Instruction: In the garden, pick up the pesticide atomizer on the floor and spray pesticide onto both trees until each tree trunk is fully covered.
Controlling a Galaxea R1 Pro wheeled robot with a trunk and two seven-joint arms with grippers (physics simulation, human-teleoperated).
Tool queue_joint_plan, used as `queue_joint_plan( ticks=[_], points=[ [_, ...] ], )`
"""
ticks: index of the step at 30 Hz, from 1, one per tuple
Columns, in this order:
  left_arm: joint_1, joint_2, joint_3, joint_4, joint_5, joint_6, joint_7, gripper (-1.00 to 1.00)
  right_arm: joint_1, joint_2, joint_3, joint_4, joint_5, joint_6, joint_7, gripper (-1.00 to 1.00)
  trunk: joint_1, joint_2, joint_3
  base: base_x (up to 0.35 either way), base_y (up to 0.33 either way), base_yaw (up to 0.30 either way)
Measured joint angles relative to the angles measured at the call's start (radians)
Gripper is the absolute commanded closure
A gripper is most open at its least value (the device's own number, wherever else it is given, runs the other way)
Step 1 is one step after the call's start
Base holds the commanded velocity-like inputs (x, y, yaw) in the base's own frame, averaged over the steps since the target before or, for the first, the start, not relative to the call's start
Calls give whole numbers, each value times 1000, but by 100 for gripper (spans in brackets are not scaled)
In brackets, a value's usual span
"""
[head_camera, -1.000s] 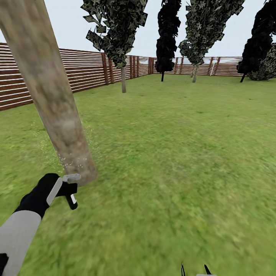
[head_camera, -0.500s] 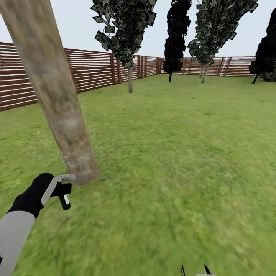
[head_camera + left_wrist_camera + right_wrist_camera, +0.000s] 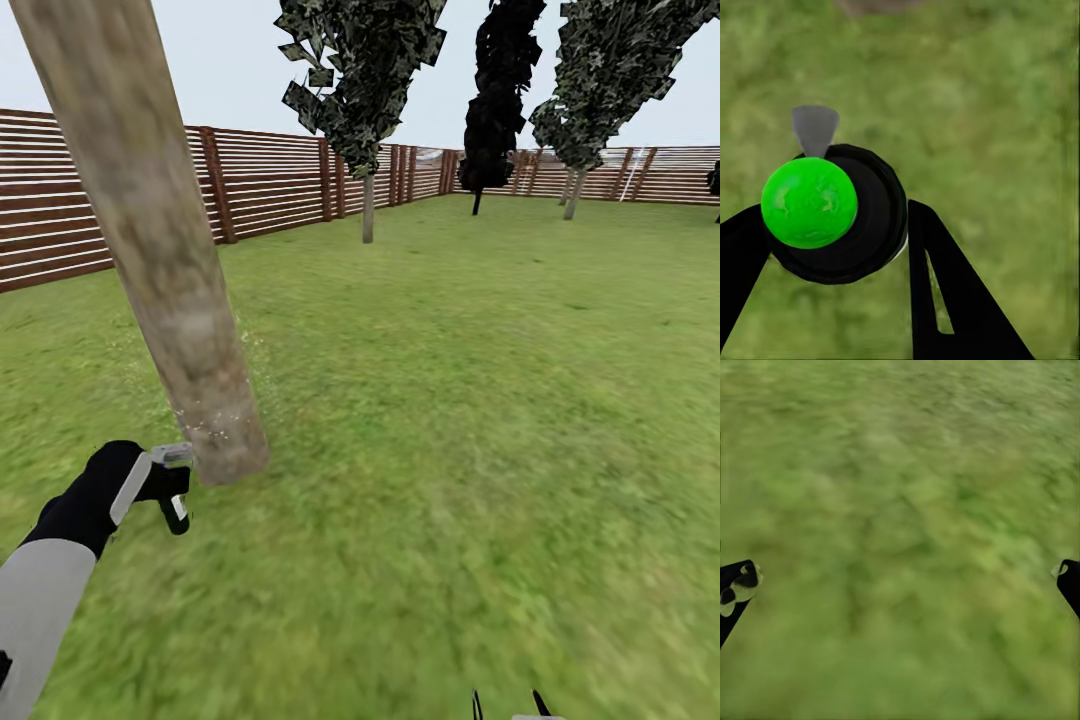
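Your left claw (image 3: 160,480) is clamped on the pesticide atomizer (image 3: 172,490), held low over the lawn (image 3: 450,400) with its pale grey spray head just beside the base of the thick, leaning tree trunk (image 3: 165,260). Whitish specks of pesticide (image 3: 215,425) dot the lower bark. In the left wrist view, black fingers (image 3: 945,292) flank the bottle's dark body (image 3: 870,225). Your right claw (image 3: 900,585) stands apart over grass, gripping nothing. A slatted fence (image 3: 270,180) borders the lawn.
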Motion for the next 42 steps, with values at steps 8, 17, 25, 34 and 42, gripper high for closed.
queue_joint_plan(
  ticks=[8, 17, 25, 34, 42],
  points=[
    [-143, 70, -56, -7, -11, 22, -14, 100, 0, -2, 0, 0, 0, 1, 0, -100, 0, 0, 0, 0, 0, 0],
    [-210, 60, -229, -12, 10, 29, -195, 100, 0, -3, 0, 0, 0, 1, 0, -100, 0, 0, 0, 0, 0, 0],
    [-235, 139, -232, 5, 4, 34, -240, 100, 0, -4, 0, 0, -1, 1, 0, -100, 0, 0, 0, 0, 0, 0],
    [-268, 154, -258, -9, 14, 36, -247, 100, 0, -4, 0, 0, 0, 1, 0, -100, 0, 0, 0, 0, 0, 0],
    [-310, 115, -258, -24, 20, 35, -263, 100, 0, -4, 0, 0, -1, 1, 1, -100, 0, 0, 0, -55, 0, 0]
  ],
)
